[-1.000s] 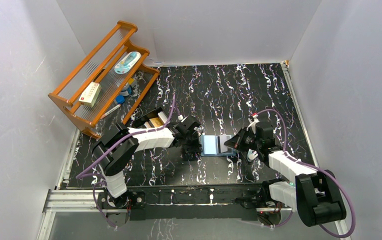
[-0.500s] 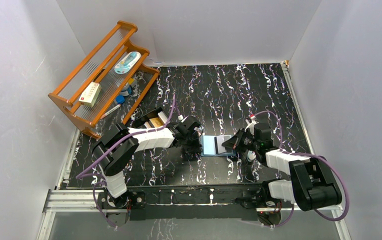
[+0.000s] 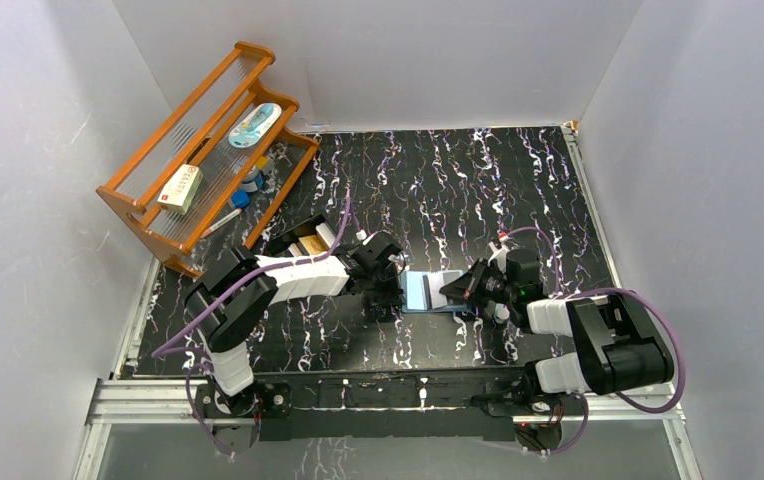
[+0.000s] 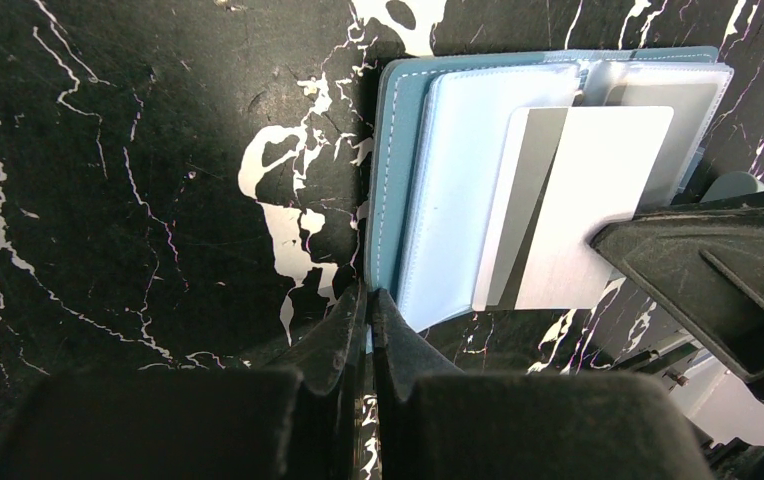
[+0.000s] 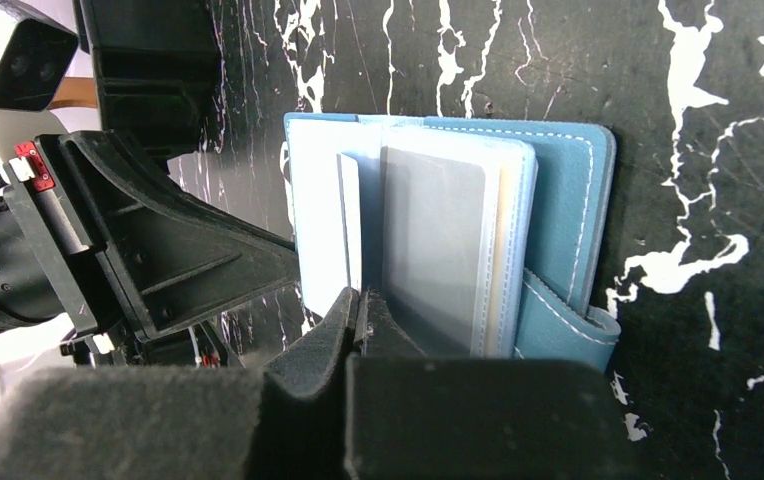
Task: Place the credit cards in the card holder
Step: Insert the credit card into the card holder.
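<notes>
The teal card holder [image 3: 420, 291] lies open on the table between my grippers, its pale blue pockets facing up [image 4: 458, 190]. My left gripper [image 4: 369, 300] is shut on the near edge of its teal cover [image 4: 388, 200]; in the top view the gripper [image 3: 394, 291] sits at the wallet's left side. My right gripper [image 5: 360, 305] is shut on a whitish credit card with a dark stripe [image 4: 583, 200]. It holds the card over the open pockets, partly overlapping them. In the right wrist view the card [image 5: 350, 225] shows almost edge on, beside clear sleeves [image 5: 438, 250].
A black open-topped box [image 3: 303, 241] with orange-tan contents stands just behind the left arm. A wooden rack [image 3: 208, 140] at the back left holds a white-and-red box [image 3: 180, 188] and small items. White walls surround the black marbled table [image 3: 458, 180].
My right gripper has moved left with the card, which now reaches farther over the open wallet. The left gripper has stayed shut on the cover.
</notes>
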`<control>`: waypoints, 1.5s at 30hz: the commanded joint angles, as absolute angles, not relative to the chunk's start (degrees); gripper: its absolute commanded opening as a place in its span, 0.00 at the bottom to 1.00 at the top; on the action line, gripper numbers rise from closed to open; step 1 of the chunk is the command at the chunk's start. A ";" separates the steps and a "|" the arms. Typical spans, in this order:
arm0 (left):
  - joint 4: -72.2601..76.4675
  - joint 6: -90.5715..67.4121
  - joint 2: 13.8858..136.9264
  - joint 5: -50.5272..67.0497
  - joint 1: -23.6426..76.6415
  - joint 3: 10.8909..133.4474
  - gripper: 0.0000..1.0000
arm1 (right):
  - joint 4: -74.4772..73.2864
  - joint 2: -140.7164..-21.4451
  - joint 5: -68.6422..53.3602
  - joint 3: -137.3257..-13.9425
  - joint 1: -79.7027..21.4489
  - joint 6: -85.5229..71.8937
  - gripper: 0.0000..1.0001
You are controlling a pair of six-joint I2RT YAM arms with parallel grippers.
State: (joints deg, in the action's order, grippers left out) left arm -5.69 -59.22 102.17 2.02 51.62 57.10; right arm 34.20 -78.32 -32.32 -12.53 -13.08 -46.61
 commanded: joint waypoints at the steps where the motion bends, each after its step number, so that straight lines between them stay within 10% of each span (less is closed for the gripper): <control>1: -12.40 -58.73 103.54 0.80 53.15 55.59 0.00 | 37.93 -79.21 -32.09 -12.60 -12.98 -47.67 0.00; 45: -14.57 -58.62 105.18 -7.40 54.32 59.26 0.00 | 23.76 -83.90 -26.44 -25.24 -20.01 -45.15 0.29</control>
